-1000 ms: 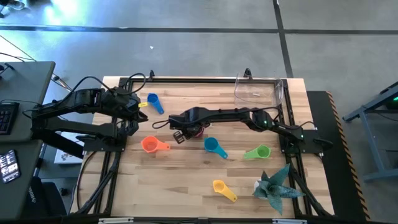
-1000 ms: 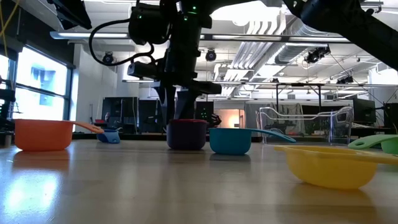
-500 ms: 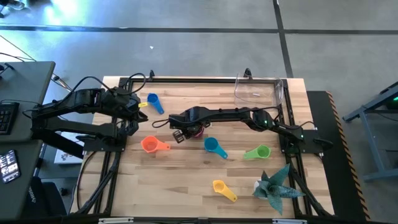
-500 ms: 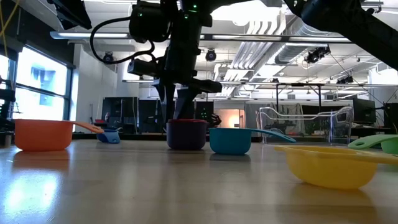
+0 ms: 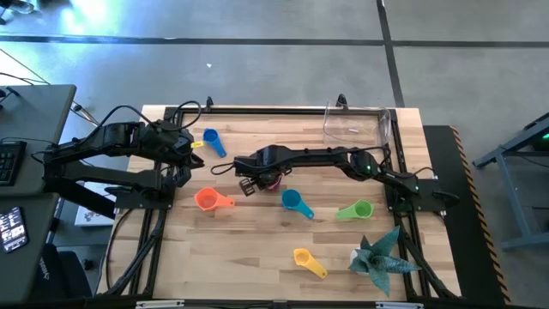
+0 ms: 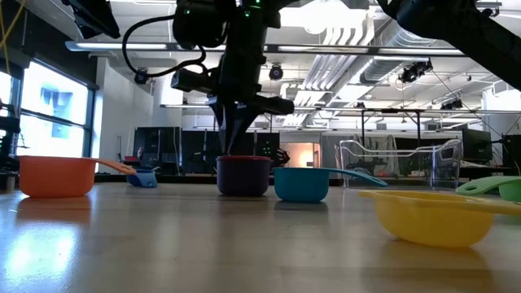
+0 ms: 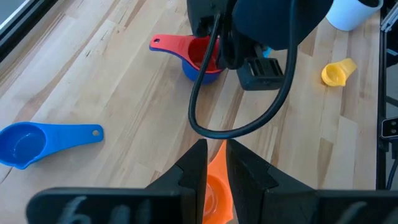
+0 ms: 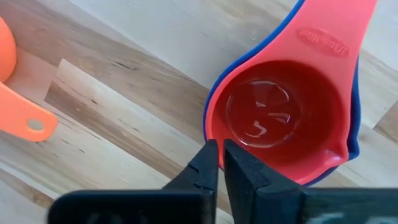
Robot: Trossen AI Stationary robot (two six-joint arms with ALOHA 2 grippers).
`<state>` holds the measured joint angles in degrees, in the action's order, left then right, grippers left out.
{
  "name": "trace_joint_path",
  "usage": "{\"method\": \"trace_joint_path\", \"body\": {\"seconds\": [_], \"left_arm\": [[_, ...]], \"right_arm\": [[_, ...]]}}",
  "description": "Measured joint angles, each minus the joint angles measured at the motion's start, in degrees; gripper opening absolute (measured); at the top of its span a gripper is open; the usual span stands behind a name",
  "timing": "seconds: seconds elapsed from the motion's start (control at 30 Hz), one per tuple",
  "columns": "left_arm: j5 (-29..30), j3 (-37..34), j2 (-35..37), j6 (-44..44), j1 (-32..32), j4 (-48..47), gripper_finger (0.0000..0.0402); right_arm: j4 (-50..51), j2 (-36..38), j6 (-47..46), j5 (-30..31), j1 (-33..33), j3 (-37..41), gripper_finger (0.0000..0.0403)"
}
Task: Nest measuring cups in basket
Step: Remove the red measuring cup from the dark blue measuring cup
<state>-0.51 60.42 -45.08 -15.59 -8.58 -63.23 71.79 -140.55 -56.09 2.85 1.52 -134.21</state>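
Near the middle of the worktop (image 5: 257, 249), a red cup (image 8: 280, 118) sits nested inside a dark blue cup (image 8: 214, 102), their handles lying one over the other. The right gripper (image 5: 256, 179) hangs directly over this pair, its jaws pressed together with the tips just above the near rim of the red cup; they grasp nothing. In the low view the stacked pair shows as one dark cup (image 6: 243, 176) standing upright under the gripper's pointed tips.

Just to the right of the pair lies the teal cup (image 5: 292, 201), apart from it. Farther right lies the green cup (image 5: 361, 209), and toward the near edge the yellow cup (image 5: 304, 257). To the left of the stack lies the orange cup (image 5: 206, 200), and at the far left a lighter blue cup (image 5: 211, 137) lies with its handle pointing toward the middle.

The basket (image 5: 356, 123) stands at the far right corner of the worktop, well apart from the stack, clear and upright.

The left gripper (image 5: 184, 153) waits at the far left, beside the lighter blue cup; its jaws stand slightly apart with the orange cup seen between them from above, and they touch nothing.

A teal spiky plant (image 5: 377, 256) stands at the near right corner.
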Motion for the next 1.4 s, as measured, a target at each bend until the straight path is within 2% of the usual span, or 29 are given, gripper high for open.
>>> {"method": "trace_joint_path", "body": {"seconds": [0.27, 0.53, 0.63, 1.07, 1.4], "left_arm": [[0.37, 0.0, -0.02, 0.84, 0.0, -0.01, 0.0049], [0.37, 0.0, -0.02, 0.84, -0.01, -0.01, 0.0049], [0.37, 0.0, -0.02, 1.01, 0.0, 0.0, 0.0049], [2.6, 0.0, -0.02, 1.28, -0.02, 0.01, 0.0049], [2.68, 0.0, -0.02, 1.28, -0.02, 0.01, 0.0049]], "right_arm": [[-0.44, 0.07, -0.42, -1.02, 0.0, 0.0, 0.0015], [-0.54, 0.07, 1.04, -1.98, 0.22, 0.0, 0.0076], [-0.7, 0.07, 1.22, -1.98, 0.22, 0.0, 0.0086], [-1.48, -0.59, 2.16, -1.92, 0.35, 0.02, 0.0048], [-1.75, -0.76, 2.16, -1.95, 0.37, 0.13, 0.0052]]}}
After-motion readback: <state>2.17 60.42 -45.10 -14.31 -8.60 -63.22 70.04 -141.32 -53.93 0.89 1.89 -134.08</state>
